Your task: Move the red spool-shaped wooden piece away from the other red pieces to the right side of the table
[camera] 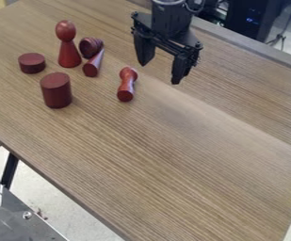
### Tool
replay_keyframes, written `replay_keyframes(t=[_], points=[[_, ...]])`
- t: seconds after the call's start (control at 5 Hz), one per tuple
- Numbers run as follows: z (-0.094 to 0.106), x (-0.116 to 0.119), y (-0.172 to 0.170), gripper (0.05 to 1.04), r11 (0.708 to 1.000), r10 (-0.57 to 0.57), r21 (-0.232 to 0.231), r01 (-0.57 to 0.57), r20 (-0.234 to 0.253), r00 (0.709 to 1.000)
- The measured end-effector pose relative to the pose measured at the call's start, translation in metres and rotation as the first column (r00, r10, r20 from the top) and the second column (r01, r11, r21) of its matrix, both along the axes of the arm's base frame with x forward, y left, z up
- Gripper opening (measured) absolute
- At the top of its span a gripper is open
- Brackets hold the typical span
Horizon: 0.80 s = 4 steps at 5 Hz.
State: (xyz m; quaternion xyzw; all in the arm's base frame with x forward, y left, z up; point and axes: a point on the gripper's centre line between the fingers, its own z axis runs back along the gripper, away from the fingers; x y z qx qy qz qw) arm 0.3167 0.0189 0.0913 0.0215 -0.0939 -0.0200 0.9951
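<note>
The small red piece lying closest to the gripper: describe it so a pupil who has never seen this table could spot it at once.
On the wooden table, find the black gripper hanging over the far side. Just left of it in the picture lies a small reddish piece with a rounded knob and narrow waist. It lies apart from the others, while the tall knobbed figure stands upright.

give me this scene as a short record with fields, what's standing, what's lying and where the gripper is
gripper: open, above the table's far part
nearest to gripper: small red peg, lying down
standing: tall red figure with round head; dark red cylinder; low dark red disc
lying: red piece with ribbed head, beside the tall figure
surface: wood-grain table
</note>
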Motion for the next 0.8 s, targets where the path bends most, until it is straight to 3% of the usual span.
replay_keyframes(t=[0.2, 0.8], points=[[-0.0094, -0.0038, -0.001, 0.997, 1.0, 0.0, -0.004, 0.0, -0.032, 0.999], [-0.0144, 0.0034, 0.0039, 0.997, 0.997, 0.063, -0.049, -0.065, -0.035, 0.997]])
